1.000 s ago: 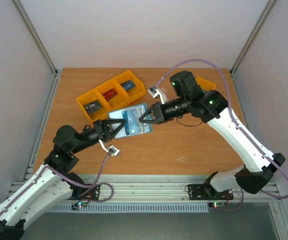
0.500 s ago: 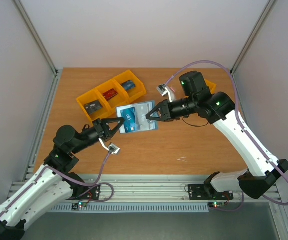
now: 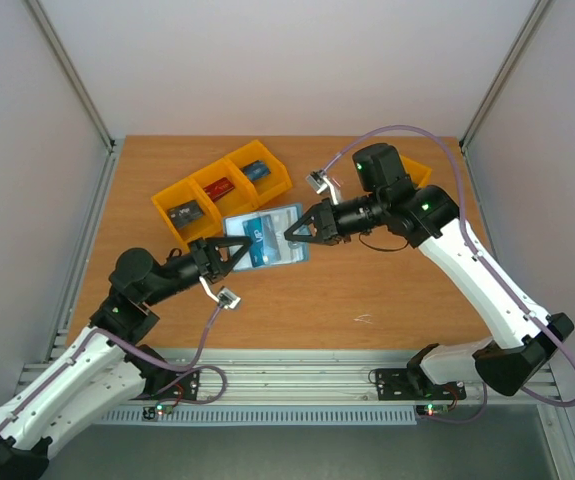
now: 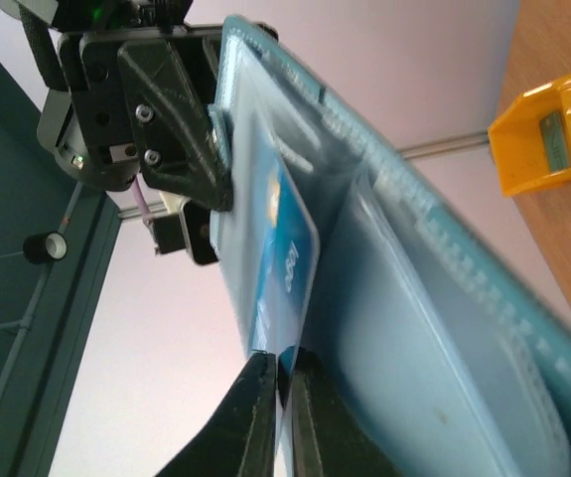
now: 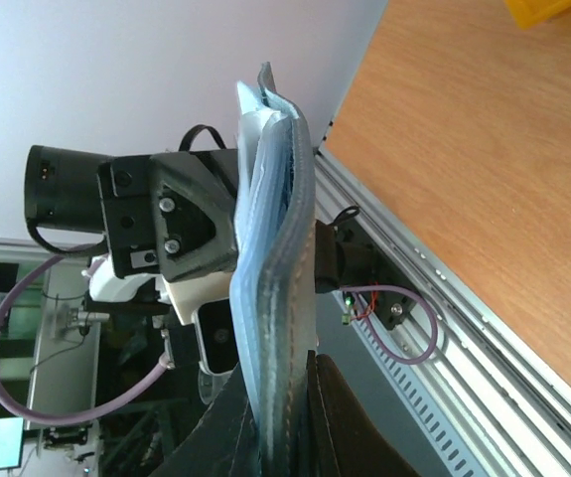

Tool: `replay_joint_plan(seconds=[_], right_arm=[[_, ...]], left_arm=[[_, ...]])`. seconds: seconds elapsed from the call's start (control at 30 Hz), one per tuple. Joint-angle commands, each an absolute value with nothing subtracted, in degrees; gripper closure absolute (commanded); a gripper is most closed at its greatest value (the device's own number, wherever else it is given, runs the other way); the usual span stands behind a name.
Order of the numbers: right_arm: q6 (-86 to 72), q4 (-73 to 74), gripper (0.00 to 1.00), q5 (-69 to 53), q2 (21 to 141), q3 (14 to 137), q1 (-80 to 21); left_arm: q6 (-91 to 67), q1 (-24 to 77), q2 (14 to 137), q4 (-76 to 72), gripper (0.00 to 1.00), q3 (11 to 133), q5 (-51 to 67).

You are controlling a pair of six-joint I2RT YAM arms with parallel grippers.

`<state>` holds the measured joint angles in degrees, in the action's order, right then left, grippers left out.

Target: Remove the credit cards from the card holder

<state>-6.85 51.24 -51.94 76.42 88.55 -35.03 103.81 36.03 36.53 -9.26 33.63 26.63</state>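
Blue card half hidden in holder

the card holder now hangs slightly farther right and farther from the arm bases than a second ago. half a second ago it had swung further that way, and it has since come partly back to the left. the right gripper, clamped on its right edge, made the same out-and-back swing with its wrist. the left gripper, pinched on the blue card, shifted only slightly alongside.
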Motion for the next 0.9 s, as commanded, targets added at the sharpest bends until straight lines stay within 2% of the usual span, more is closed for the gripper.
replay_joint_plan(seconds=[0.0,0.1,0.17,0.23,0.3,0.47,0.87], right_arm=[[-7.3,46.7,0.99,-54.7,76.6,89.2,-35.7],[-7.5,46.3,0.99,-55.3,77.0,89.2,-35.7],[-7.5,46.3,0.99,-55.7,77.2,89.3,-35.6],[-7.3,46.3,0.99,-55.9,77.3,89.4,-35.7],[-7.0,46.5,0.99,-55.8,77.2,89.6,-35.7],[-5.8,48.0,0.99,-53.5,76.7,89.2,-34.1],[-10.1,47.8,0.99,-50.1,67.2,76.9,-6.6]], left_arm=[[105.0,36.2,37.4,-9.6,0.87,34.4,29.7],[105.5,36.1,37.6,-9.7,0.79,34.5,30.2],[105.8,36.2,37.9,-9.7,0.78,34.6,30.4],[105.9,36.2,38.1,-9.5,0.84,34.9,30.1],[105.6,36.2,38.1,-9.8,0.98,35.1,29.7],[103.6,36.2,37.9,-9.1,1.0,35.6,27.8],[100.3,36.2,38.3,-4.0,1.0,37.2,20.4]])
